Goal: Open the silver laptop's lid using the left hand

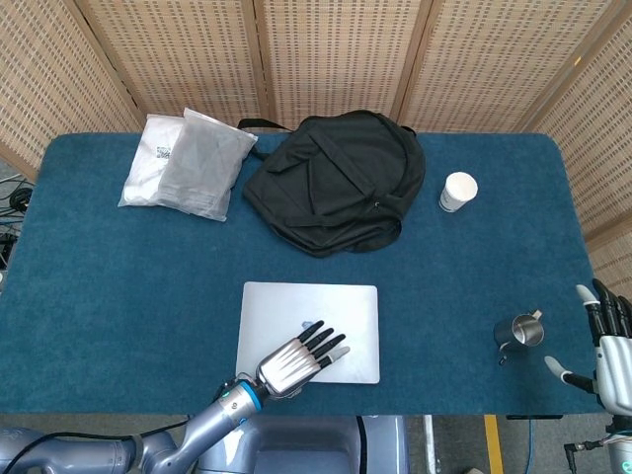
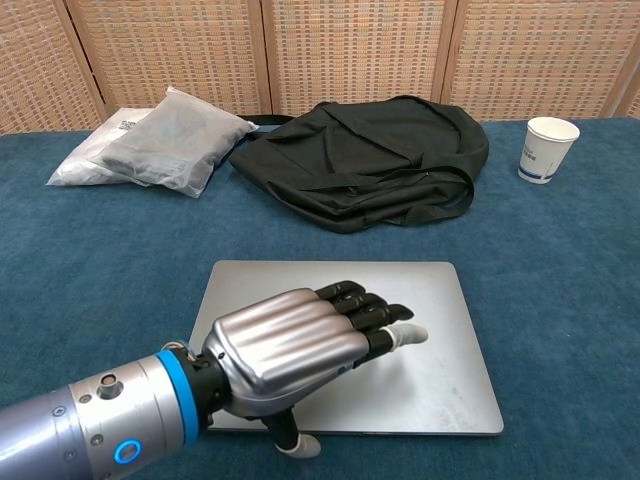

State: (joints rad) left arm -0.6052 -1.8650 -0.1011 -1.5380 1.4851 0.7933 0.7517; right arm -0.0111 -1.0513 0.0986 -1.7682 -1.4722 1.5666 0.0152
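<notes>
The silver laptop (image 1: 310, 316) (image 2: 420, 300) lies flat with its lid down near the table's front edge. My left hand (image 1: 300, 357) (image 2: 300, 345) hovers over the laptop's front half, palm down, fingers stretched toward the far right. Its thumb (image 2: 290, 440) hangs below the laptop's front edge. Nothing is in its grasp, and whether the fingers touch the lid cannot be told. My right hand (image 1: 608, 346) stands open at the table's front right corner, fingers up, holding nothing.
A black backpack (image 1: 336, 178) (image 2: 370, 160) lies behind the laptop. Two plastic bags (image 1: 188, 160) (image 2: 150, 140) rest at the back left. A white paper cup (image 1: 458, 191) (image 2: 549, 148) stands at the back right, and a small steel jug (image 1: 519, 333) sits by my right hand.
</notes>
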